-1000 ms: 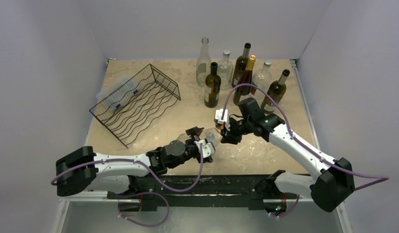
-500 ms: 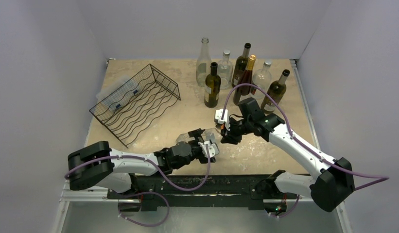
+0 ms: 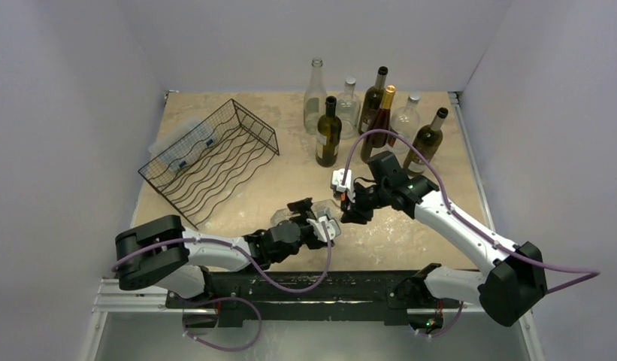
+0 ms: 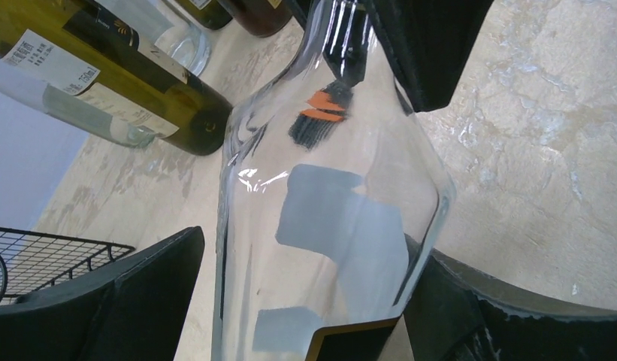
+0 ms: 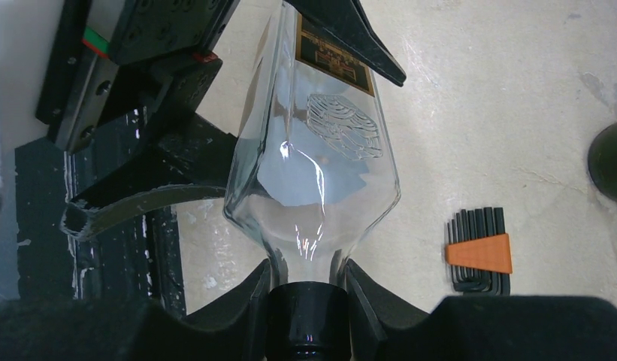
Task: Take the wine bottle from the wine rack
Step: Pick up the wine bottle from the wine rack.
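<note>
A clear glass wine bottle hangs low over the near middle of the table, off the wine rack. My right gripper is shut on its dark-capped neck. My left gripper is open, its jaws straddling the bottle's body; one finger stands clear of the glass, the other is at its edge. The black wire wine rack sits at the left rear with no bottle visible in it, its corner showing in the left wrist view.
Several upright bottles stand at the back centre-right, the nearest a dark one with a label. A set of hex keys in an orange holder lies on the table beside the right gripper. White walls close the sides and back.
The left arm has moved down and turned slightly, bringing its open gripper further around the bottle's body. The right gripper and the bottle have barely moved.
</note>
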You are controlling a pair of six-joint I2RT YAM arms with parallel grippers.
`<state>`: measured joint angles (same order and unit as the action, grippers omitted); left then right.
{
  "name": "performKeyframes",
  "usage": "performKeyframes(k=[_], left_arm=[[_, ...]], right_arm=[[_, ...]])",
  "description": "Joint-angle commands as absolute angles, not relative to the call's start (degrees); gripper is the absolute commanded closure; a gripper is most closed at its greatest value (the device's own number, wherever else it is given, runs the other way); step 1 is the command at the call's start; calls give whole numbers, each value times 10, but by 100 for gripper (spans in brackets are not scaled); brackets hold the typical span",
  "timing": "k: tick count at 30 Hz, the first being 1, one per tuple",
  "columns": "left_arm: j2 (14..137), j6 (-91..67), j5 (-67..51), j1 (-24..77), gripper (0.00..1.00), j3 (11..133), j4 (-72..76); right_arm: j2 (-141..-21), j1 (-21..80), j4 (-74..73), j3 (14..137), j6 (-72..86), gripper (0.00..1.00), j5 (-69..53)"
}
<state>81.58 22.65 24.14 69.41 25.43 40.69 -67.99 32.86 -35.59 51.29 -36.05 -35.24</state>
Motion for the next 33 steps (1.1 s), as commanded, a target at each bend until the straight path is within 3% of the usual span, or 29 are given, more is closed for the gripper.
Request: performKeyframes(k=[1,3,6,8,9,12,17,23,33], left_arm=[[828,246,274,696,10,283,439],[828,248,276,696,26,288,437],[818,242,279,696,74,291,430],[805,235,279,697,96,295,415],[798,229,280,697,100,296,408],[771,202,271,696,100,293,401],[731,151,246,697,100,277,408],[689,80,212,696,100,250,432],[663,-19,139,696,100,220,532]], right_arm=[[-678,325,-348,521,-362,100,-388],[-679,324,-347,521,-360,100,-389],[-681,320,-348,522,-356,100,-393],[-680,316,-352,524,-356,88,-397],[-679,315,-354,524,-357,80,-401],[-669,307,-362,527,-361,51,-412],[-641,288,-382,541,-376,22,-440],[-599,282,-478,613,-444,9,-467],[-542,280,-517,681,-446,1,-545]])
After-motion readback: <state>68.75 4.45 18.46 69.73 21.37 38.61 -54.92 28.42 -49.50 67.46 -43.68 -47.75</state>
